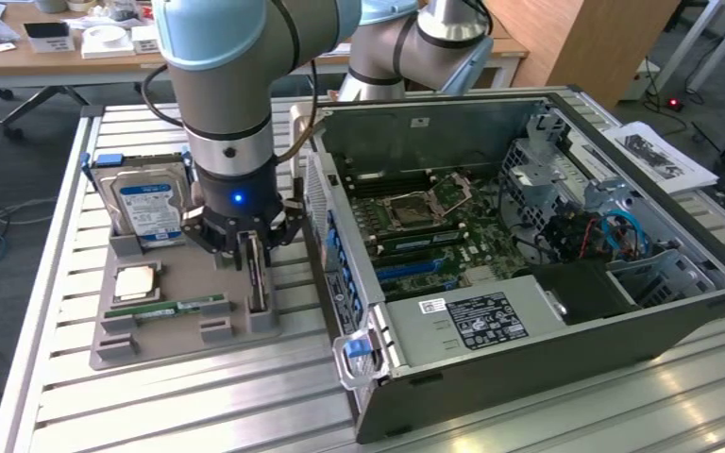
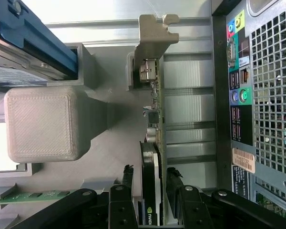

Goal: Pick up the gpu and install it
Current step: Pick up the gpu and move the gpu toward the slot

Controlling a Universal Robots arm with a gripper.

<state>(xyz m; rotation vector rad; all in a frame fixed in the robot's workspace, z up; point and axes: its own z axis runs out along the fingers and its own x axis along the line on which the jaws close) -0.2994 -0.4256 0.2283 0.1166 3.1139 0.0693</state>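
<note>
On the slatted bench my pincer stands spread around the upright gpu; I fear an uneven closing could tilt it and jam it in its holder.

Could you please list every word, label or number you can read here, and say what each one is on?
Nothing reads clearly enough to quote.
hard drive: blue-white label, print too small.
power supply: black label, white print blurred.
barcode sticker on the computer case rear: characters blurred.
gpu: small green logo on its cooler, unreadable.
</note>
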